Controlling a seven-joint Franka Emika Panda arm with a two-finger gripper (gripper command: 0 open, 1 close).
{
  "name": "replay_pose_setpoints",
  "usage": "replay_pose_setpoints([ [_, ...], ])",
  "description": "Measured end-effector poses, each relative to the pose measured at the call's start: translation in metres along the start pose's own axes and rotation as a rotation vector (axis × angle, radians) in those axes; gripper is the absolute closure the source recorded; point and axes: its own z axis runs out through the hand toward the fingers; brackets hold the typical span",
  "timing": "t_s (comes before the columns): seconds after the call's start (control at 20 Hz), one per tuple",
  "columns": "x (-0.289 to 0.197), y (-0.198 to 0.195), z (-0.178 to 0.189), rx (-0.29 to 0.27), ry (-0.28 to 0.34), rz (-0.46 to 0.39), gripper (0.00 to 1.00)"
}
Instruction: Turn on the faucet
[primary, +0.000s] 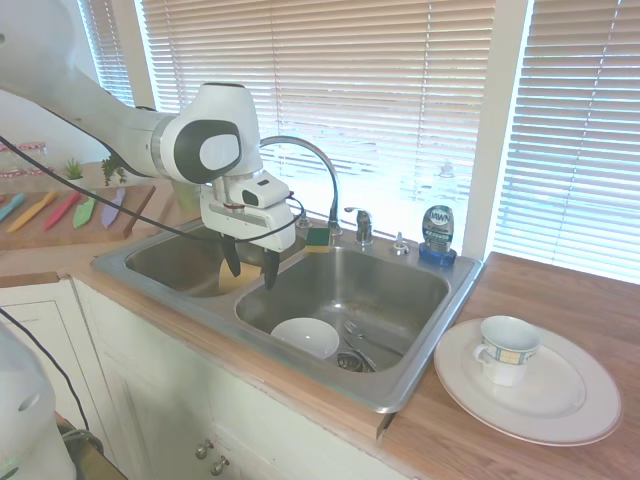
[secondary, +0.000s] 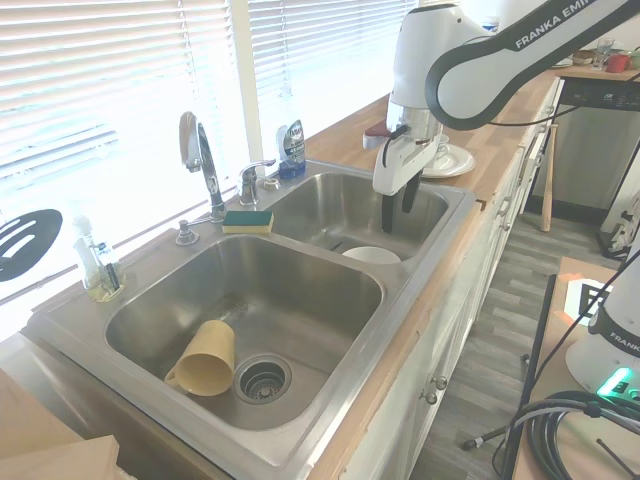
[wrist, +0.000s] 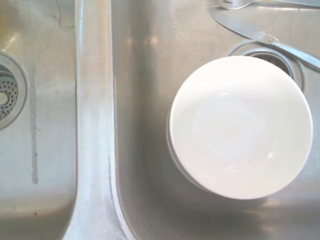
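The end effector (primary: 252, 269) hangs open and empty over the sink divider, well short of the faucet (primary: 318, 172), presumably poised to approach its lever.

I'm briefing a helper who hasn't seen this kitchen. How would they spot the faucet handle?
Start at the double sink under the window blinds. On its back ledge stands the tall arched faucet; the handle is the short chrome lever post between the sponge and the blue soap bottle, taller than the small stub beside it.
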Motion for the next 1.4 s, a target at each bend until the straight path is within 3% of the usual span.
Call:
replay_pose_setpoints([
  [0.15,0.003,-0.003,0.005,-0.007,-0.007,0.003,0.0],
  [0.2,0.005,-0.003,0.006,-0.007,-0.008,0.008,1.0],
  [1.4,0.022,0.008,0.014,-0.017,-0.014,0.055,1.0],
])
